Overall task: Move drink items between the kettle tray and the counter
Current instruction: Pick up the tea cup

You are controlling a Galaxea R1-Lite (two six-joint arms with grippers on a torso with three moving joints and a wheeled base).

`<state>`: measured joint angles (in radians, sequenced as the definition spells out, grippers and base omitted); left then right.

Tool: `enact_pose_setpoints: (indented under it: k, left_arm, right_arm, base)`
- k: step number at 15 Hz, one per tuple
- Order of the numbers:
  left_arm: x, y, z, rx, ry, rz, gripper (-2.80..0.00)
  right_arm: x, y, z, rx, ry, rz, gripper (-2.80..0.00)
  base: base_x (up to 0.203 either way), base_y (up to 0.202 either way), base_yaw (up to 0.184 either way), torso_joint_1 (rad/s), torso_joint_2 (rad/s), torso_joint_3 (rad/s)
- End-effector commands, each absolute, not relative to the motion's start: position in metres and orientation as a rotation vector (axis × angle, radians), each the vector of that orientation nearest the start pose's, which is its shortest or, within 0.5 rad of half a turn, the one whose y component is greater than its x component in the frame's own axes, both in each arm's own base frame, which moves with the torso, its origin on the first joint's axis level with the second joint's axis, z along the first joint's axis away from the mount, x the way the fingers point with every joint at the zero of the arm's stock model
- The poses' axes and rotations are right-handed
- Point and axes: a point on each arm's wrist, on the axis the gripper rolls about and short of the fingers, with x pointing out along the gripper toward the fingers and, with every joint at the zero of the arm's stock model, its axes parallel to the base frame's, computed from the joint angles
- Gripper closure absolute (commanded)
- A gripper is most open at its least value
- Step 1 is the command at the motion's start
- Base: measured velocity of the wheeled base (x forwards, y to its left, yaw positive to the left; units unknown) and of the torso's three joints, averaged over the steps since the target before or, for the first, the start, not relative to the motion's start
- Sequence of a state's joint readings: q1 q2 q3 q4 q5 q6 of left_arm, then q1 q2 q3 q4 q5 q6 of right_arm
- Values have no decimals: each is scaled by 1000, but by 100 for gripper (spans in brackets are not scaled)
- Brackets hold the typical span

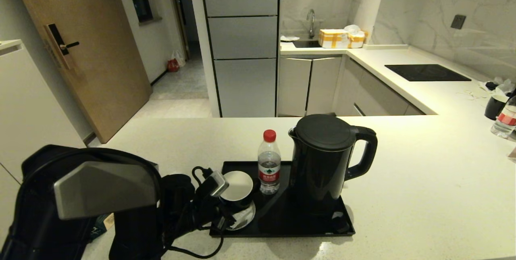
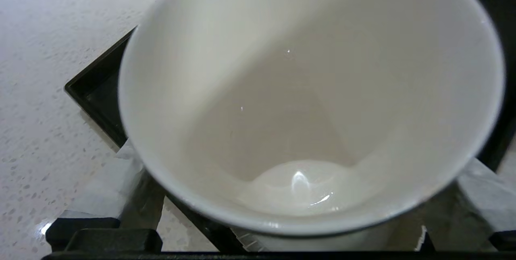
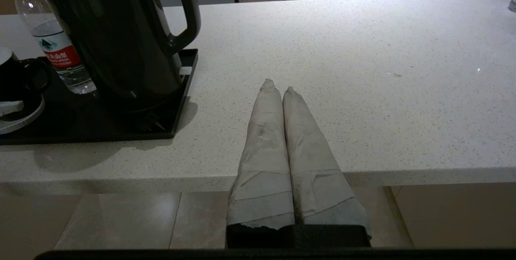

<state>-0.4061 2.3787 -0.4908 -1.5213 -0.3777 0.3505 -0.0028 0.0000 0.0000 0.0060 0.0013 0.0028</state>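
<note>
My left gripper (image 1: 225, 203) is shut on the white-lined black mug (image 1: 238, 187), which is tipped towards me over the white saucer (image 1: 244, 217) at the left end of the glossy black kettle tray (image 1: 282, 231). In the left wrist view the mug (image 2: 306, 102) fills the picture, with a taped finger (image 2: 117, 183) on each side below its rim. The red-capped bottle (image 1: 269, 163) and the tall black kettle (image 1: 322, 163) stand on the tray. My right gripper (image 3: 278, 86) is shut and empty, at the counter's (image 3: 363, 70) front edge right of the tray (image 3: 183, 90).
A second bottle (image 1: 504, 121) and a dark mug (image 1: 495, 107) stand at the far right of the counter (image 1: 423, 195). The black hob panel (image 1: 427, 72) lies further back. A black cord (image 1: 197, 171) loops beside the tray's left end.
</note>
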Motion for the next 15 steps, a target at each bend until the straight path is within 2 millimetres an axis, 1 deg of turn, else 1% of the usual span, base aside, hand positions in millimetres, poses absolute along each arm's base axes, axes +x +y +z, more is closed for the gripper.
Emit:
enact_pose_setpoints:
  k: [1,4,15]
  left_arm:
    - [298,-141,-18,343,229,-814,-280]
    - [302,-142,-17,347,220,-786,-280]
    - [297,-140,-8,346,209,-784,-280]
  right_arm:
    - [-23,0,75,3,8,0,0]
    - [-23,0,75,3,6,0,0]
    - [-23,0,75,3,8,-2,0]
  base:
    - [0,0,0,0,0,0]
    - [0,0,0,0,0,0]
    - [0,0,0,0,0,0]
